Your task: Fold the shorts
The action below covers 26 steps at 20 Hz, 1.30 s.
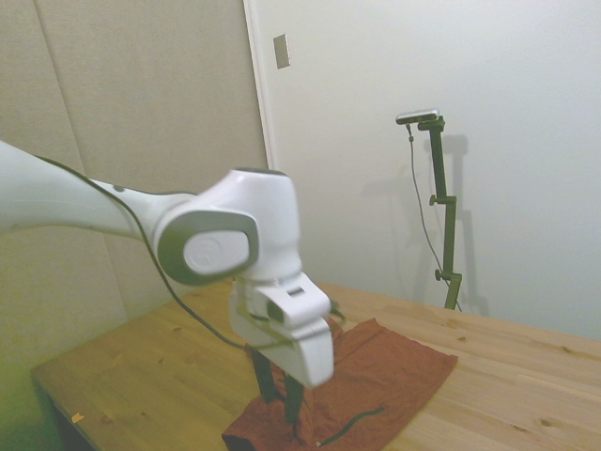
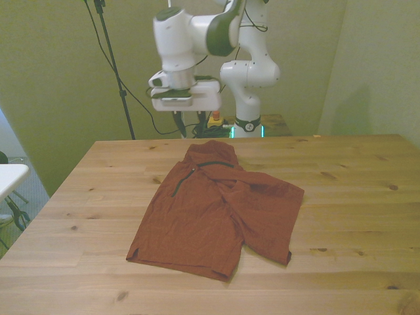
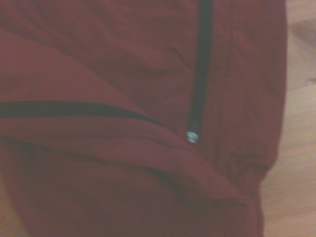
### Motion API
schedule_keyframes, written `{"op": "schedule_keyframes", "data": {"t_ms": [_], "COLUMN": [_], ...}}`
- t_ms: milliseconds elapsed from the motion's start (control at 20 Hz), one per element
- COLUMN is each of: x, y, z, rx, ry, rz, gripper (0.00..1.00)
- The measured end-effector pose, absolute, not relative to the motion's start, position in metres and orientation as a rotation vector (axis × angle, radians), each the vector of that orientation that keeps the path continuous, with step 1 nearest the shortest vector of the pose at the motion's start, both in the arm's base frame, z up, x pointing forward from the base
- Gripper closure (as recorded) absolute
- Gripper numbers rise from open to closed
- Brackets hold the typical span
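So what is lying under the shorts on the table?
Only the wooden table shows around the shorts. The fabric covers what is beneath, so anything under it cannot be seen.

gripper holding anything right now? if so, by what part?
Nothing is held. The gripper hangs above the table's far edge with its fingers apart and empty; the rust-red wrinkled fabric shorts lie loose on the wooden table.

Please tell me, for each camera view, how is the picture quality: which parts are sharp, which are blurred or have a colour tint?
Side view: the arm near the camera is soft and overexposed, and the left edge is tinted green. Front view: evenly lit and sharp on the shorts and the table, with yellow-green walls. Wrist view: close and blurred; the shorts' dark zipper has soft edges.
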<state>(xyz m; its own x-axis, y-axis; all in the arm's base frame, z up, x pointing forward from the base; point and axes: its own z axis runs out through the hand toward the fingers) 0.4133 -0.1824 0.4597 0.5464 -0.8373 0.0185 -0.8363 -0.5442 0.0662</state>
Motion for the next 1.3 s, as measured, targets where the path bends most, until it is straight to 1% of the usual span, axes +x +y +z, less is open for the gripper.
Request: {"op": "schedule_keyframes", "data": {"t_ms": [100,200,400,500,800,950,1100,1300], "x": [0.429,0.447,0.478,0.488,0.497,0.503,0.502,0.499], "y": [-0.122,-0.074,-0.028,-0.013,0.052,0.066,0.071,0.081], "z": [0.455,0.435,0.388,0.372,0.358,0.348,0.334,0.33], "rx": [2.674,2.644,2.57,2.527,2.39,2.33,2.325,2.332], "ry": [-1.329,-1.188,-0.903,-0.771,-0.408,-0.298,-0.276,-0.255], "rz": [0.044,0.118,0.242,0.296,0.547,0.695,0.702,0.706], "gripper": [0.0,0.0,0.0,0.0,0.0,0.0,0.0,0.0]}}
